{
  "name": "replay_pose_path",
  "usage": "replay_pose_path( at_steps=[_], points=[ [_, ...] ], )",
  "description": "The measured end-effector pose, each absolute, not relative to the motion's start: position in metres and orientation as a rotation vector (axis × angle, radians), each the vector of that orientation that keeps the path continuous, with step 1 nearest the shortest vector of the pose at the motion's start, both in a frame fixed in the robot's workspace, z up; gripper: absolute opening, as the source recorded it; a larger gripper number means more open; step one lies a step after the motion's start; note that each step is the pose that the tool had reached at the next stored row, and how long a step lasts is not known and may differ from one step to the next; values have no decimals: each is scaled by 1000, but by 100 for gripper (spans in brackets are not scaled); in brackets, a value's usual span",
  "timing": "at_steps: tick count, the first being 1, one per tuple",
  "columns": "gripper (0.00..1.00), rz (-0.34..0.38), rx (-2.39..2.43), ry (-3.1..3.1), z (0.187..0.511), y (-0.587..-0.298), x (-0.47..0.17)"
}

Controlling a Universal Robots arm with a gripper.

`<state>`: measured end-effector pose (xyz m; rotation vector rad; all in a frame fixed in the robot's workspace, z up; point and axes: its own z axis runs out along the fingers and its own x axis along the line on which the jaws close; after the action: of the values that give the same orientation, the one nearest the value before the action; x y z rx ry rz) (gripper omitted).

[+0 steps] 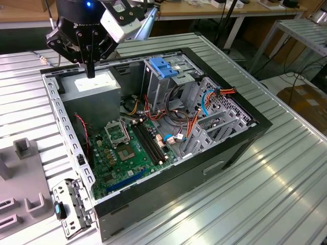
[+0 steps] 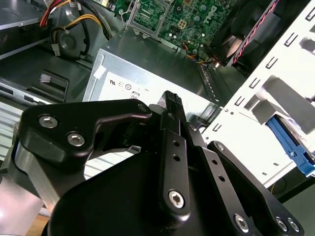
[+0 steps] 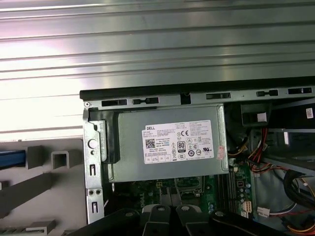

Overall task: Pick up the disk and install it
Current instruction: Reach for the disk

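Note:
My gripper [image 1: 91, 69] hangs over the grey power-supply box [image 1: 94, 87] in the back corner of the open computer case [image 1: 153, 127]. Its two black fingers are pressed together and shut on nothing, with the tips [image 2: 170, 98] pointing down at the box's white sticker [image 3: 179, 141]. Of the disk I see just a blue side rail [image 2: 290, 147] with grey metal beside it. It lies outside the case's perforated rear wall [image 2: 246, 123], on the grey fixture [image 3: 29, 187], where a blue strip [image 3: 12, 157] shows at the picture's edge.
The metal drive cage with a blue top latch [image 1: 162, 69] stands in the case's far part. The motherboard [image 1: 127, 148] and loose red, orange and blue cables [image 1: 196, 117] lie inside. The grey fixture with blocks [image 1: 23, 148] sits on the ribbed table [image 1: 265, 194] at the exterior view's left.

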<state>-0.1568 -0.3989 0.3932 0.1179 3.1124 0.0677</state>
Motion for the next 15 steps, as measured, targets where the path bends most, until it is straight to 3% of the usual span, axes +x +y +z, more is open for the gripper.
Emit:
replay_pose_path(
  at_steps=[15],
  points=[
    [11,68,118,3112,393,-399,-163]
  ],
)
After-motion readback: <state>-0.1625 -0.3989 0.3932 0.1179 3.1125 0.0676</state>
